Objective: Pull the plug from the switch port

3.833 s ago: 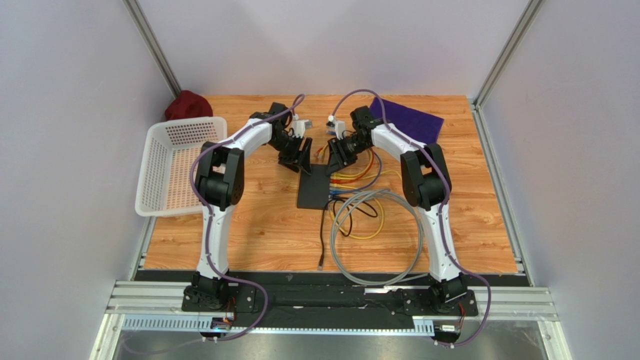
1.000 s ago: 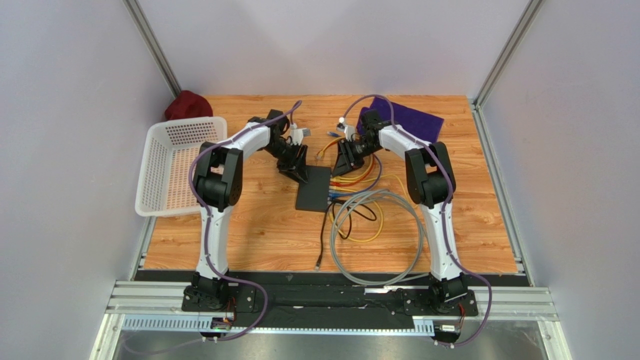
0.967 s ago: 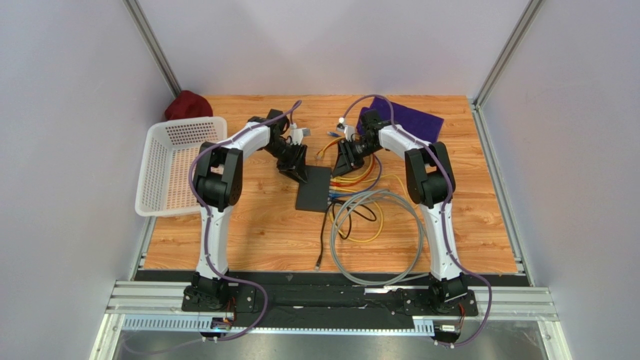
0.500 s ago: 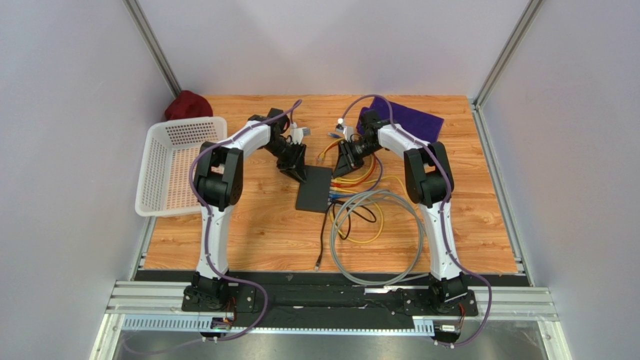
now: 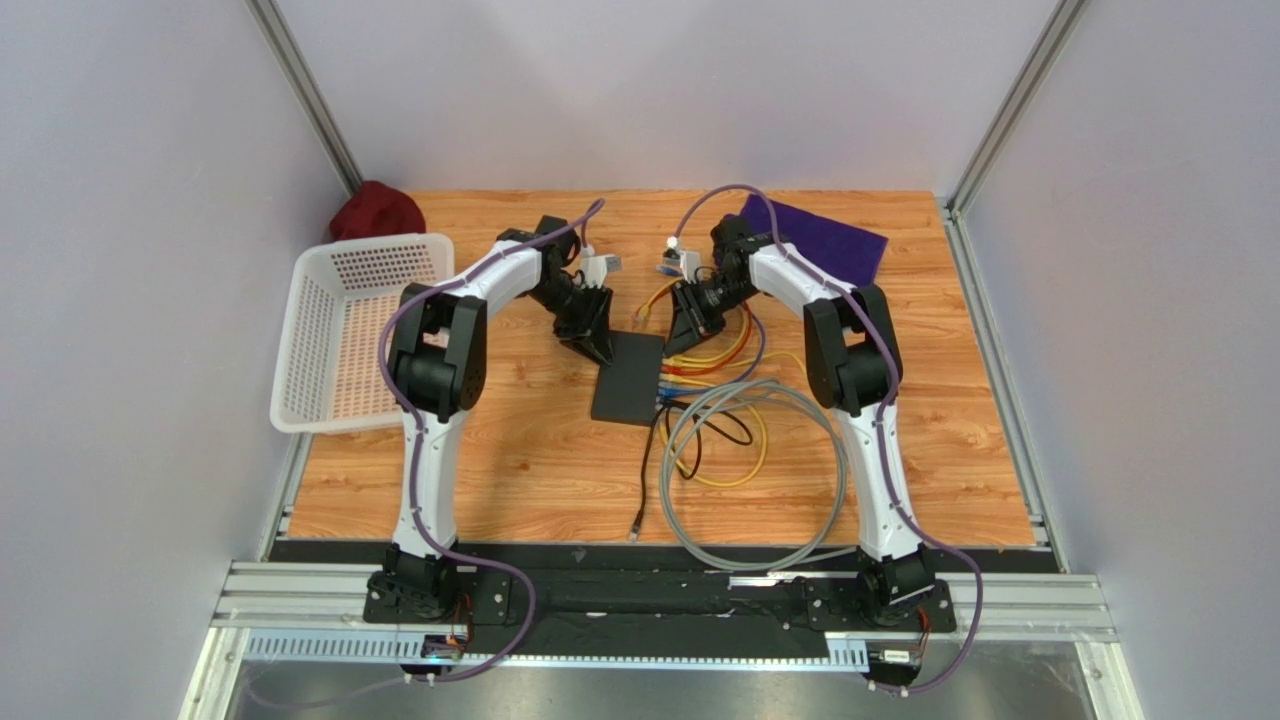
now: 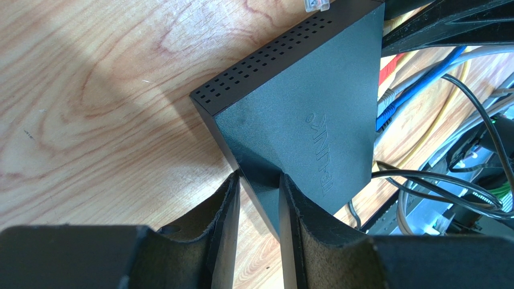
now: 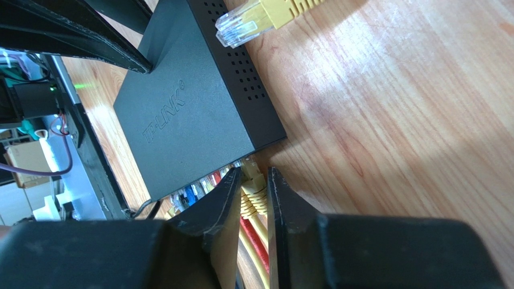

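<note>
One white mesh basket (image 5: 361,323) sits farthest to our left, at the left edge of the wooden table (image 5: 496,450), with a dark red cloth (image 5: 373,210) bunched behind it in the far corner.

Moving right, our left gripper (image 6: 259,177) is down at table level, and its two fingers (image 6: 226,205) are pinching the far left corner of the switch (image 6: 301,108). One finger presses the plain left side wall and the other lies over the top face. The switch is a thin matte-black box lying flat near the middle of the table, with TP-LINK embossed on its top. Its port side faces right.

A loose yellow connector (image 7: 253,21) with a clear tip lies on the wood just beyond the switch's far end. Blue cables (image 6: 422,81), red ones and more yellow ones run out of the port side.

Our right gripper (image 7: 254,171) is closed on the yellow plug (image 7: 253,192) nearest the switch's far right corner, with one finger on each flank of its boot. The plug's nose meets the port edge, but we cannot tell how deep it sits.

A grey cable (image 5: 669,450) is coiled on the table nearer to us, to the right of the switch. A purple cloth (image 5: 842,248) lies flat in the far right corner.
</note>
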{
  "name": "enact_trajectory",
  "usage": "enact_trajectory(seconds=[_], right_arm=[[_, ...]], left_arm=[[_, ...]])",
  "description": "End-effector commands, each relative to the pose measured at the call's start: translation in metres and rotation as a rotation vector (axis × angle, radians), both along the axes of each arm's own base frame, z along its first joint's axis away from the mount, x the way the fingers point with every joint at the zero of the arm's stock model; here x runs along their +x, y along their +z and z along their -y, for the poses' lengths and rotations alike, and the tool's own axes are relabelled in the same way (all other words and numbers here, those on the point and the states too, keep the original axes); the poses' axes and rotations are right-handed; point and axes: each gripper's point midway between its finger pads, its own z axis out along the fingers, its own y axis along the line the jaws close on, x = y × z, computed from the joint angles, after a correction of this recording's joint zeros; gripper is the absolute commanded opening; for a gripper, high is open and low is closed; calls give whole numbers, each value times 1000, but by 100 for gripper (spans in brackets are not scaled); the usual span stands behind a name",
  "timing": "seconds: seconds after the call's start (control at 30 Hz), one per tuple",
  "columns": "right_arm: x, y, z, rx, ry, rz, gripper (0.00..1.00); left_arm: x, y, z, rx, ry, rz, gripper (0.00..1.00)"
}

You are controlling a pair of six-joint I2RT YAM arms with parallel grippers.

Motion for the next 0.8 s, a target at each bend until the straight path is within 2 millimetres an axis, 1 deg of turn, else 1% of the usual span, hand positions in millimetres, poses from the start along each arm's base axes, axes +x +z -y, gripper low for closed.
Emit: enact_trajectory(seconds=[0.0, 0.13, 0.17, 0.2, 0.23, 0.27, 0.4, 0.5, 0.6, 0.63, 0.7, 0.73, 0.77], right_arm=[[-46, -58, 0, -167, 96, -112, 16], [-47, -59, 0, -165, 102, -119, 13], [-47, -58, 0, -167, 105, -114, 11], [-48, -58, 0, -169, 107, -114, 5], [-48, -58, -1, -178, 112, -107, 1], [-48, -58, -1, -184, 114, -104, 0], [-49, -56, 1, -200, 120, -106, 0], [-54, -46, 3, -189, 150, -118, 0], [-62, -42, 13, -210, 181, -155, 0], [-65, -40, 20, -220, 175, -178, 0], [-65, -39, 27, -219, 160, -188, 0], [-60, -35, 30, -202, 134, -185, 0], [-59, -34, 32, -198, 125, -190, 0]], left_arm=[[1, -21, 10, 32, -47, 24, 36], [2, -21, 10, 35, -48, 30, 36], [2, -21, 10, 35, -49, 30, 36], [2, -21, 10, 37, -49, 29, 35], [3, -21, 10, 38, -50, 32, 36], [2, -21, 10, 39, -51, 31, 36], [3, -22, 10, 43, -52, 37, 36], [3, -21, 9, 45, -54, 37, 36], [3, -21, 10, 41, -53, 37, 36], [3, -22, 10, 42, -53, 36, 36], [4, -21, 11, 38, -55, 37, 36], [4, -21, 10, 39, -56, 40, 36], [4, -22, 10, 40, -56, 38, 36]])
